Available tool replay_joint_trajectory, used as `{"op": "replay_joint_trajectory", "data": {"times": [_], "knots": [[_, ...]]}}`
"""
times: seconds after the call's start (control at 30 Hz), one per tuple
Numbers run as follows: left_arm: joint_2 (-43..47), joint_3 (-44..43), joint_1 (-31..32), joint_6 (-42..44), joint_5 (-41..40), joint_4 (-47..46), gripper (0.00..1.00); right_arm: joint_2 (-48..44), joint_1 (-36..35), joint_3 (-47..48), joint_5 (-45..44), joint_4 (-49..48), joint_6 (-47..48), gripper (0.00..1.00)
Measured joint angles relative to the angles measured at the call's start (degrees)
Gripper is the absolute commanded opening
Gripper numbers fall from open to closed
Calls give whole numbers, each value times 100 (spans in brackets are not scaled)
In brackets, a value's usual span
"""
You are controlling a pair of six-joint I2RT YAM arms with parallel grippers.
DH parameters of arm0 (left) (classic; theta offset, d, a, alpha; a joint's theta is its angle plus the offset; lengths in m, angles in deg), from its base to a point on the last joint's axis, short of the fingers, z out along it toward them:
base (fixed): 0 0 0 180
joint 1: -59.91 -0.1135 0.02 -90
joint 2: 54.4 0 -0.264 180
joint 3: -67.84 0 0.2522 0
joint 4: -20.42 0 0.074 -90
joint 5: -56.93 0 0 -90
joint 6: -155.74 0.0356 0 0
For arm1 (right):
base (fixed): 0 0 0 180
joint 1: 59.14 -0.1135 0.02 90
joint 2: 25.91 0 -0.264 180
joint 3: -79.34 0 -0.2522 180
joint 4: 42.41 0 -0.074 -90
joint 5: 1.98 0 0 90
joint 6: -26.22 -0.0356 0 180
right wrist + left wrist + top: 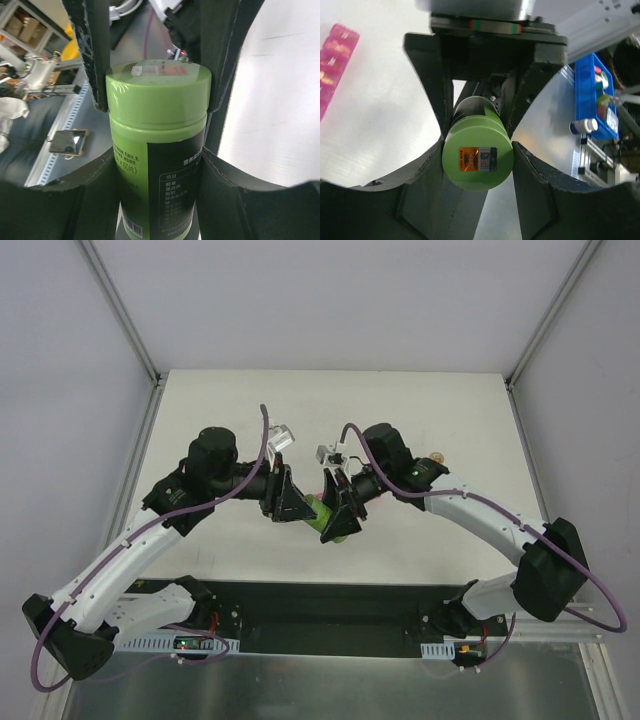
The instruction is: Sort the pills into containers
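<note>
A green pill bottle (322, 512) with a black label hangs above the table's near middle, held between both arms. My left gripper (477, 150) is shut on its green cap (477, 162), which carries an orange sticker. My right gripper (157, 160) is shut on the bottle's body (150, 175), with the left fingers (97, 60) clamping the cap beyond it. In the top view the left gripper (290, 502) and right gripper (340, 515) meet at the bottle. The pink containers (335, 60) lie on the table at the left edge of the left wrist view. The pills are hidden.
A blue bin (592, 100) with small bottles stands off the table, seen at the right of the left wrist view. Metal frame posts (130, 330) and white walls enclose the table (230, 410). A dark base rail (320, 605) runs along the near edge.
</note>
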Motion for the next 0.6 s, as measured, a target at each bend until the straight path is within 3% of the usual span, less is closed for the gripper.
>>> {"op": "replay_joint_trajectory", "data": {"times": [0.03, 0.07, 0.17, 0.23, 0.3, 0.6], "knots": [[0, -33, -33, 197, 219, -7, 43, 4, -13, -2, 142, -55, -114, 8], [-9, -61, -79, 302, 367, -4, 58, 4, -31, -2, 240, -122, -203, 7], [-79, -149, -212, 490, 789, 0, 80, 4, -59, 0, 363, -411, -330, 8], [-173, -153, -227, 498, 872, 79, 81, -20, -85, 24, 361, -535, -243, 8], [-184, -153, -232, 457, 785, 144, 96, -44, -96, 79, 293, -374, 46, 8], [944, -42, -232, -533, -754, -210, 99, -240, -107, 295, -916, 555, 1325, 8]]}}
